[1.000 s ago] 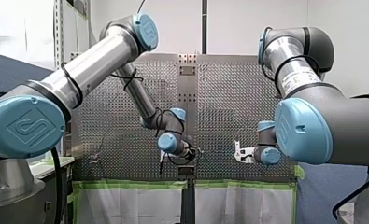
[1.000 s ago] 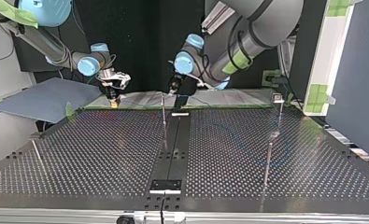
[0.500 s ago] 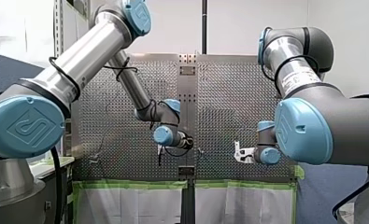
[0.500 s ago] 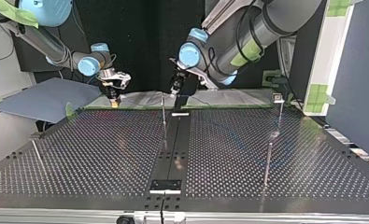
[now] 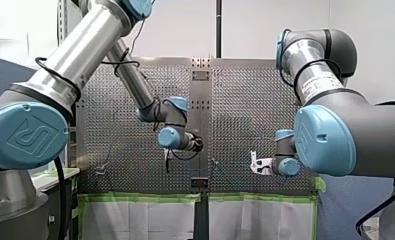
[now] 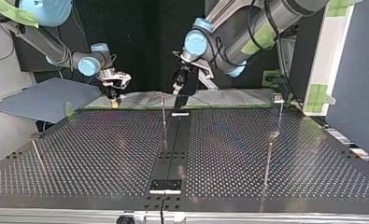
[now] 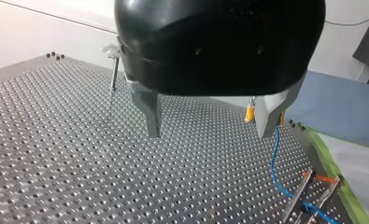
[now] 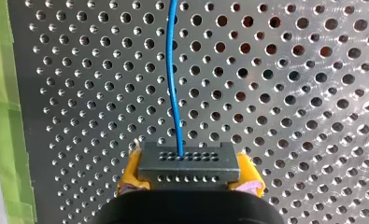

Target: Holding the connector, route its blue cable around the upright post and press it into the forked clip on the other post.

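Observation:
In the right wrist view my right gripper (image 8: pixel 189 184) is shut on a grey connector (image 8: pixel 189 162) held between yellow pads (image 8: pixel 128 179). A blue cable (image 8: pixel 173 70) leaves the connector and runs ahead over the perforated table. In the left wrist view my left gripper (image 7: pixel 209 126) is open and holds nothing. The blue cable (image 7: pixel 275 163) lies beyond its outer finger and reaches a forked metal clip (image 7: pixel 313 196). In the top view my right gripper (image 6: pixel 113 91) hangs at the back left and my left gripper (image 6: pixel 179 91) near a thin upright post (image 6: pixel 163 112).
Further thin posts stand on the table at the top view's right (image 6: pixel 280 109), front right (image 6: pixel 267 161) and left (image 6: pixel 36 151). A blue-grey sheet (image 6: pixel 46 98) lies off the table's back left corner. Green tape (image 8: pixel 4 116) edges the plate.
My left arm has risen and drawn its gripper up and toward the front view's left, away from the middle post. My right arm and the connector have stayed put.

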